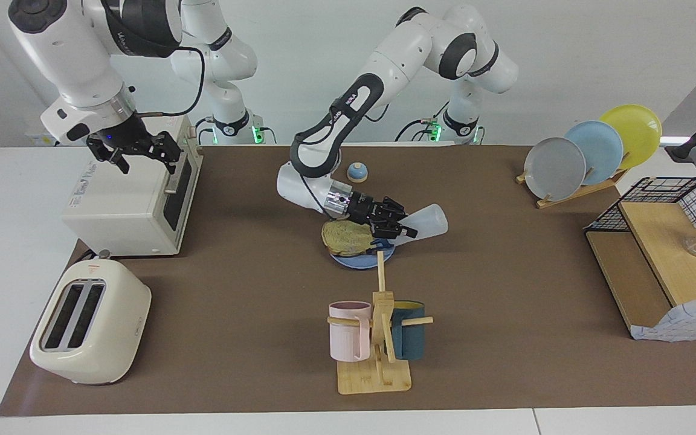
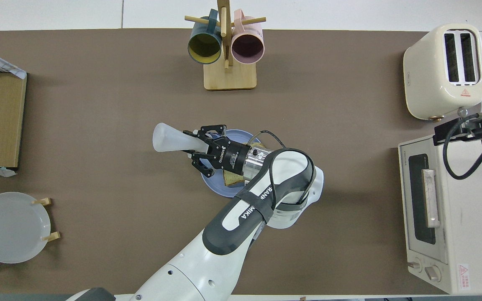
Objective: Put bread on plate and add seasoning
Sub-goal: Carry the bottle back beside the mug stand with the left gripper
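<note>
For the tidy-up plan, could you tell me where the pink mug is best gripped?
Take the pink mug by its wall away from the post of the wooden rack, coming from above with one finger inside: its mouth opens upward and its handle is hooked on a peg.

The bottle (image 1: 425,221) is translucent, smooth plastic; the plate (image 1: 360,260) looks like matt plastic. The bread (image 1: 343,238) has rough crumb. The mug rack (image 1: 378,362) is pale wood, the toaster (image 1: 88,323) glossy cream, the table mat (image 1: 505,290) matt brown.
</note>
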You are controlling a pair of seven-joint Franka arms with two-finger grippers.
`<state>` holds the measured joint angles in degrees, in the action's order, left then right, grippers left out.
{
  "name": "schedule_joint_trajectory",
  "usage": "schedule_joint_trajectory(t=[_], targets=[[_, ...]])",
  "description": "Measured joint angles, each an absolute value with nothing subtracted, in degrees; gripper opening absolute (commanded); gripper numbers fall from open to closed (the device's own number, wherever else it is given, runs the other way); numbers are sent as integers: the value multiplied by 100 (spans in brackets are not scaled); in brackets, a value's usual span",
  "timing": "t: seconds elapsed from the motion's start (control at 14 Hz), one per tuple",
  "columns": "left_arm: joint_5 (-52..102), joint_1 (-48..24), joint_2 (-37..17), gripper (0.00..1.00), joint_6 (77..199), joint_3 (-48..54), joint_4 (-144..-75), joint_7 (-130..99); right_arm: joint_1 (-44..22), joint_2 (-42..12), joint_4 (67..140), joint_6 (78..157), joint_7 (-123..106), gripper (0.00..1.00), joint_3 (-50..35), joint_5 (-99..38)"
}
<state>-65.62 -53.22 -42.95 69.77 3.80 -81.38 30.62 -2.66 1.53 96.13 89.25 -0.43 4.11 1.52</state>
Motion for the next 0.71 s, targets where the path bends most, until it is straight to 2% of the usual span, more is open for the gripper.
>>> schedule_joint_trajectory(t=[0.36,0.5,0.71], targets=[[-6052,-5813,-4148,0,6777,382,-8067,2886,-266,153,9613,8925,-43,100,411,152],[-5592,-5537,-3612,0,6950,310,-8034,2735,-266,153,9613,8925,-43,100,411,152],[-4627,-4566,-2590,0,7649,277,-8079,2547,-266,153,9613,8925,-43,100,411,152]])
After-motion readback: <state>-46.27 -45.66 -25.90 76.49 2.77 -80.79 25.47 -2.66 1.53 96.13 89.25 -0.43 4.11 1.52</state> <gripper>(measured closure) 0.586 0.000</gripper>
